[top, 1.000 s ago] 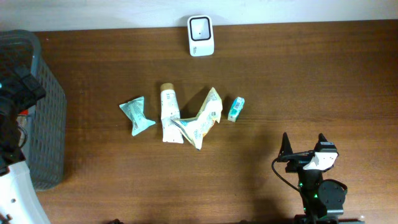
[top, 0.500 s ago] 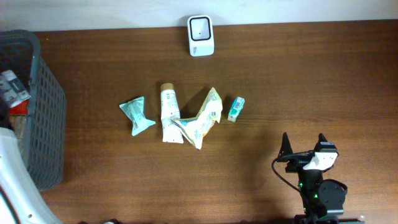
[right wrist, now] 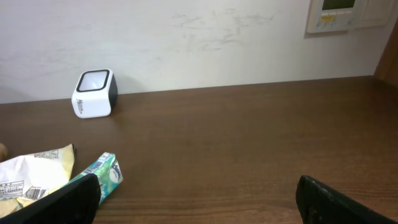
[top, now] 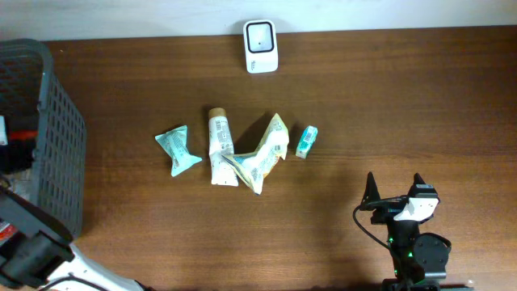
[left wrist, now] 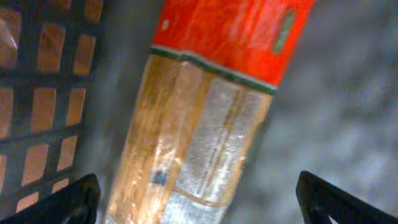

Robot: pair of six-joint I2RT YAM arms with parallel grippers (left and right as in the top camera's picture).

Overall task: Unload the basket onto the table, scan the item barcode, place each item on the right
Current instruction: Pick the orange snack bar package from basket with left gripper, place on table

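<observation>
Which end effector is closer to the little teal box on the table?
Right. The right end effector sits near-right of the teal box; the left end effector is away at the basket, far left.

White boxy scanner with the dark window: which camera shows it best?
The right wrist view: the white boxy scanner appears larger there, with its side and dark top window visible. Overhead shows it only from above, small. The left wrist view misses it.
</observation>
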